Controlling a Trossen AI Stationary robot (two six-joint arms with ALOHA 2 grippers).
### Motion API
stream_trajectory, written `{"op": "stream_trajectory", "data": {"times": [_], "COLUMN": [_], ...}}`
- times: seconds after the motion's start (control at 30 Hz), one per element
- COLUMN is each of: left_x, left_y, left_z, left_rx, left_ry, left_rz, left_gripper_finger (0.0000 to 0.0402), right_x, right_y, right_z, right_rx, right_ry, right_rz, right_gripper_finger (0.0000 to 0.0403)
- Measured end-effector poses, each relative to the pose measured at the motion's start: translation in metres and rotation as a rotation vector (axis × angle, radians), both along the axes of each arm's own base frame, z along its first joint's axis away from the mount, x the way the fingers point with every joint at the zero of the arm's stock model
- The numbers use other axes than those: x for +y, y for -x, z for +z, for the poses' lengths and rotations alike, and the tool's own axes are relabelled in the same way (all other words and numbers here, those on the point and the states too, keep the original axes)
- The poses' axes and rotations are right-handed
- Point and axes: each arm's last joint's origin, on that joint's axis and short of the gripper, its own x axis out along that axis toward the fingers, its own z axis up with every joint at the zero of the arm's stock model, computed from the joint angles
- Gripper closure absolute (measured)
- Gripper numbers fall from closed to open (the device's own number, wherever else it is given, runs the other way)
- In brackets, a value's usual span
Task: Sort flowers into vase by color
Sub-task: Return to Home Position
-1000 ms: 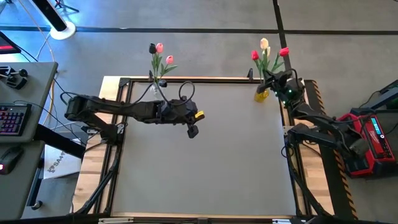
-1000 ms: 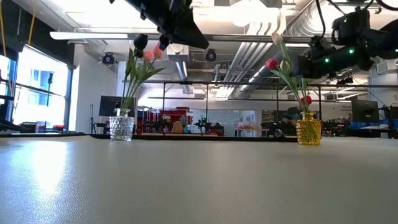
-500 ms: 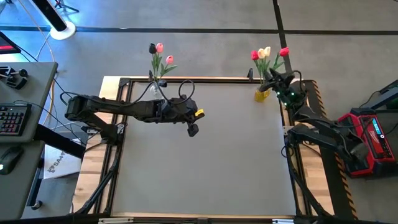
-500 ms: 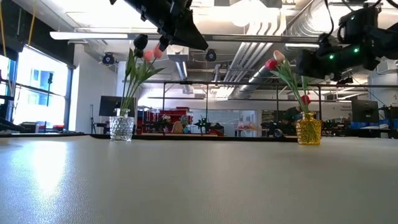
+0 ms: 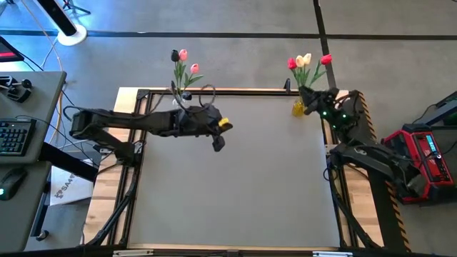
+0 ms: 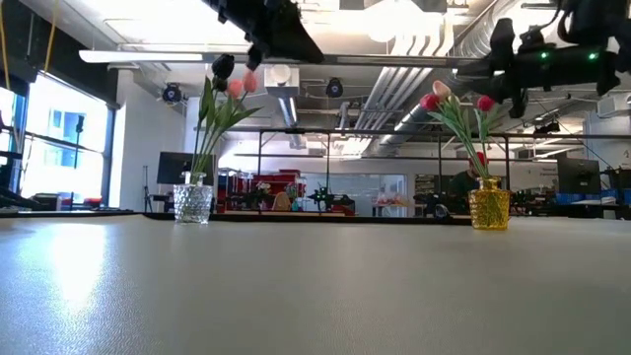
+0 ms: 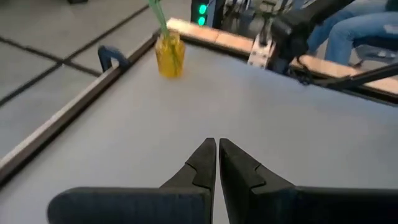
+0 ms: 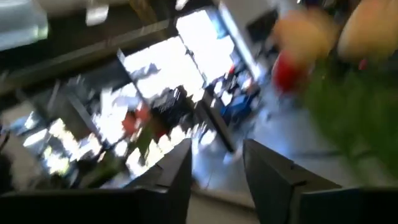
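Seemingly the sorting is done: the red and cream flowers (image 5: 307,63) stand in the yellow vase (image 6: 489,208) at the far right corner of the tabletop (image 5: 235,193), and the pink and near-black flowers (image 5: 183,63) in the clear vase (image 6: 193,203) on its far edge, leftward. The right gripper (image 5: 314,97) hangs just beside the yellow vase, fingers parted and empty. The left gripper (image 7: 217,163) hovers over the far middle, fingers pressed together on nothing. Only parking both arms looks left.

Matt grey tabletop (image 5: 235,178), faceted clear vase (image 6: 192,204), glossy yellow vase (image 6: 489,209)
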Motion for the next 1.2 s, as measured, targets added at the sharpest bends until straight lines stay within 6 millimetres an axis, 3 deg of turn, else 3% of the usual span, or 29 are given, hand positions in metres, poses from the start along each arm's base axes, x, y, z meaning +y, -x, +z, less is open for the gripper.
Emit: {"op": "stream_trajectory", "data": {"times": [0.23,0.4,0.73,0.93,1.07,1.13,1.2], "left_x": [0.008,0.013,-0.001,-0.024,-0.030,-0.032,-0.033], "left_y": [0.029,0.054,0.091,0.098,0.098,0.096,0.094], "left_z": [0.034,0.044,0.053,0.028,-0.004,-0.016,-0.027], "left_rx": [-0.068,-0.021,0.041,-0.130,-0.086,-0.052,-0.025], "left_ry": [-0.072,-0.083,-0.034,-0.013,-0.017,-0.002,0.056], "left_rz": [-0.040,-0.018,0.004,-0.005,-0.013,-0.035,-0.019], "left_gripper_finger": [0.0395,0.0395,0.0395,0.0395,0.0395,0.0395,0.0395], "right_x": [0.024,0.046,0.084,0.087,0.087,0.088,0.089], "right_y": [-0.025,-0.040,-0.067,-0.082,-0.085,-0.088,-0.092], "right_z": [-0.010,-0.012,-0.029,-0.049,-0.064,-0.064,-0.054], "right_rx": [0.092,0.124,0.307,0.456,0.490,0.473,0.419], "right_ry": [-0.049,-0.022,0.027,0.032,-0.105,-0.105,0.014], "right_rz": [0.223,0.260,0.234,0.245,0.262,0.274,0.346], "right_gripper_finger": [0.0338,0.0394,0.0401,0.0401,0.0402,0.0402,0.0402]}}
